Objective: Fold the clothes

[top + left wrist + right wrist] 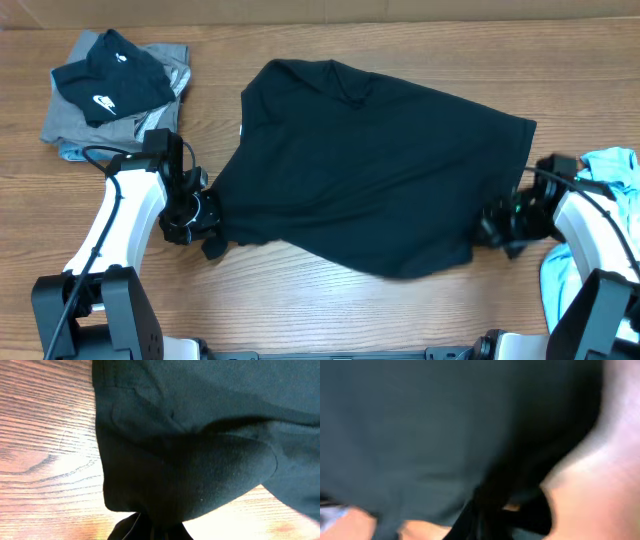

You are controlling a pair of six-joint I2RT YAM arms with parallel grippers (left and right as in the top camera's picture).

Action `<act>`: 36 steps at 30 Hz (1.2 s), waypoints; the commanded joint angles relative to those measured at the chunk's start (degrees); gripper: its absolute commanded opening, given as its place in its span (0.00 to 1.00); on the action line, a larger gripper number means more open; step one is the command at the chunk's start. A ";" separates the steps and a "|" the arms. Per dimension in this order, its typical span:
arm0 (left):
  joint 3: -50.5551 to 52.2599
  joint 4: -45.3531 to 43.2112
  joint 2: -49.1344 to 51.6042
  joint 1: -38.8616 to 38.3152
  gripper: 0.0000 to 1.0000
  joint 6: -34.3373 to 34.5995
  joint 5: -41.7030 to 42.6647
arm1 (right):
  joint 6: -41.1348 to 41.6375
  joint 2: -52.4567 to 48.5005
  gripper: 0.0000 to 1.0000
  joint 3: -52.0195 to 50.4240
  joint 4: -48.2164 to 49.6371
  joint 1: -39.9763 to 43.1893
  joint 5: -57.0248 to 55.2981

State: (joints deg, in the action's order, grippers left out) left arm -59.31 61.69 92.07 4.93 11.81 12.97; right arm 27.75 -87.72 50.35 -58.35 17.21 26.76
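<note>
The black T-shirt (370, 180) is spread over the middle of the bench (300, 300), with the neck opening turned toward the left and the fabric lying in soft folds. No print is seen on it. A small white spot is seen at its left edge, but it is too small to be read or identified.

The lower left corner of the shirt is held by the left gripper (207, 228). In the left wrist view the cloth (200, 435) is gathered into a tight bunch between the jaws (150, 530), which are closed on it, and the wood grain of the bench (45, 435) is seen beside it.

The lower right edge of the shirt is met by the right gripper (495, 228). The right wrist view is blurred, but the dark fabric (420, 425) is seen drawn down into a pinch at the jaws (485, 520), which are closed on the cloth.

At the far left corner of the bench, well apart from the shirt, a smaller black garment (110, 80) is laid on top of a grey garment (60, 125). A white swoosh logo (103, 100) is printed on the black one, with no words to be read. A light blue cloth (610, 170) is lying at the right edge, just beside the right arm.
</note>
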 commanded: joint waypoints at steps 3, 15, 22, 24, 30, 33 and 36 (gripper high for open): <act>-1.18 -0.22 0.02 0.31 0.04 -1.14 -0.28 | 1.44 0.87 0.74 1.66 14.75 0.07 5.18; -1.18 -0.13 0.02 0.31 0.05 -1.16 -0.26 | -2.71 0.87 0.46 -0.22 -5.46 -0.87 -12.04; -1.18 -0.57 0.02 0.31 0.05 -1.16 -0.24 | -2.16 0.87 0.57 -9.29 3.78 -1.84 -10.91; -1.18 -0.44 0.02 0.31 0.05 -1.18 -0.24 | -2.03 0.87 0.57 -12.41 7.98 -1.84 -9.05; -1.18 -0.42 0.02 0.31 0.06 -1.64 0.57 | -1.03 0.92 0.22 -16.50 12.59 -1.84 -5.03; -1.20 -0.13 0.02 0.31 0.04 -2.03 0.66 | -1.25 1.57 0.04 -14.80 8.59 -1.81 -4.37; -1.42 0.83 0.00 0.31 0.04 -2.45 0.70 | -2.86 3.54 0.04 -10.93 1.33 -1.77 -4.42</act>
State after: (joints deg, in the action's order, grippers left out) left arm -59.33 61.80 92.07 4.93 11.33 13.06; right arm 26.44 -85.65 36.36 -53.87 15.70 22.24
